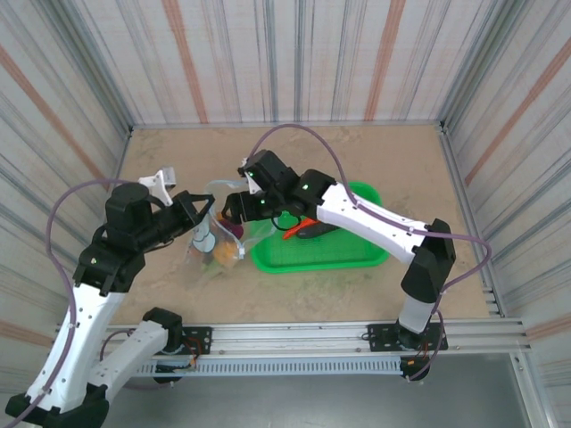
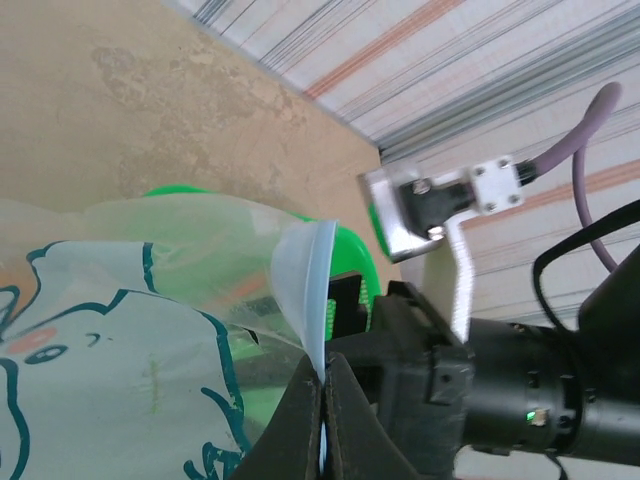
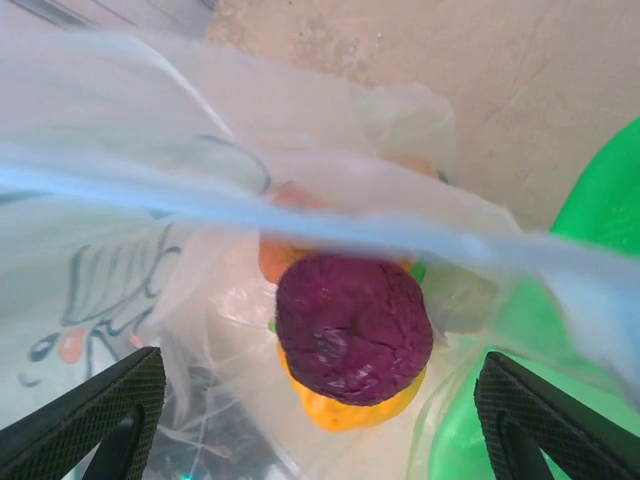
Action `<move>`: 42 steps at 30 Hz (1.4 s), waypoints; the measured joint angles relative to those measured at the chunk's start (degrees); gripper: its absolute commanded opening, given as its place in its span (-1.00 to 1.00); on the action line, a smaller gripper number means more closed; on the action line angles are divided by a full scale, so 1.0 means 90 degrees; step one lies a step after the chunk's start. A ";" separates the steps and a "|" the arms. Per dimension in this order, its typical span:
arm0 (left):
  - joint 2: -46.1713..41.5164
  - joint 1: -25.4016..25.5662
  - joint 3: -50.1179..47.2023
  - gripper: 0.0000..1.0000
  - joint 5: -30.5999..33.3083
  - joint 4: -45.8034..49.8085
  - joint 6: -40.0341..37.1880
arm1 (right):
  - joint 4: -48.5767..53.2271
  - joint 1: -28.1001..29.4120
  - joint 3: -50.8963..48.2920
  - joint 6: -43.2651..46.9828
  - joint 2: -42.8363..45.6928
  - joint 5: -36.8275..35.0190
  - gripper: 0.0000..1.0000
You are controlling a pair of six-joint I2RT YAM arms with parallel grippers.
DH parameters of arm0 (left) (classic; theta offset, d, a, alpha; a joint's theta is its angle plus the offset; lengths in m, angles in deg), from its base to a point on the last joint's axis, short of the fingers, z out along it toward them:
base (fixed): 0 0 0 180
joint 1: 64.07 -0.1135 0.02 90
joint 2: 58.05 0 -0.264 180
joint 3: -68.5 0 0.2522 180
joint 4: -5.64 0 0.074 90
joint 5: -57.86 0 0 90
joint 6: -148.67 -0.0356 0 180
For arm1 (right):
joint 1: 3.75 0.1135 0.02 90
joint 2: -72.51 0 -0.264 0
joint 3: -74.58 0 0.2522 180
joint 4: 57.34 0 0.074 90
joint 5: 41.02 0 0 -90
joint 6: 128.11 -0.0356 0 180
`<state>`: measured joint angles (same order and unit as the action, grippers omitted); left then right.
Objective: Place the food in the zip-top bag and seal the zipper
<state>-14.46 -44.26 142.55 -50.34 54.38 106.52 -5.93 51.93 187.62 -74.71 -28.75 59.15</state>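
Observation:
The clear zip-top bag [image 1: 212, 252] with its elephant print stands on the table, left of the basket. My left gripper [image 2: 323, 405] is shut on the bag's mouth edge, pinching the light blue zipper [image 2: 312, 285] and holding it up. My right gripper [image 3: 320, 425] hangs open over the bag's mouth, its fingers [image 3: 90, 420] wide apart. Between and below them a purple ball [image 3: 352, 325] rests on a yellow-orange ball [image 3: 350, 408] inside the bag, touching neither finger. More food, orange and green, shows behind it. An orange carrot [image 1: 292, 231] lies in the basket.
The green plastic basket [image 1: 343, 254] sits right of the bag, under the right arm, with a dark piece beside the carrot. Striped walls close the table at the back and both sides. Bare tan tabletop lies behind the bag and basket.

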 measured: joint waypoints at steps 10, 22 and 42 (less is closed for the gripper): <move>0.0299 -0.0029 -0.0741 -1.00 0.0002 -0.0253 0.0027 | 0.0236 -0.0049 -0.0202 0.0192 0.0420 -0.0073 0.55; 0.0279 -0.0029 -0.1180 -1.00 -0.0044 -0.0826 0.0223 | 0.0544 -0.1338 -0.2076 -0.0916 0.2698 -0.1515 0.15; 0.0287 -0.0029 -0.0971 -1.00 0.0044 -0.0187 0.0376 | -0.0112 -0.2191 -0.3704 -0.4792 0.1455 -0.1911 -0.02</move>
<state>-11.88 -44.52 133.81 -49.94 52.70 109.91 -6.93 32.21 154.29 -117.84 -15.65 41.95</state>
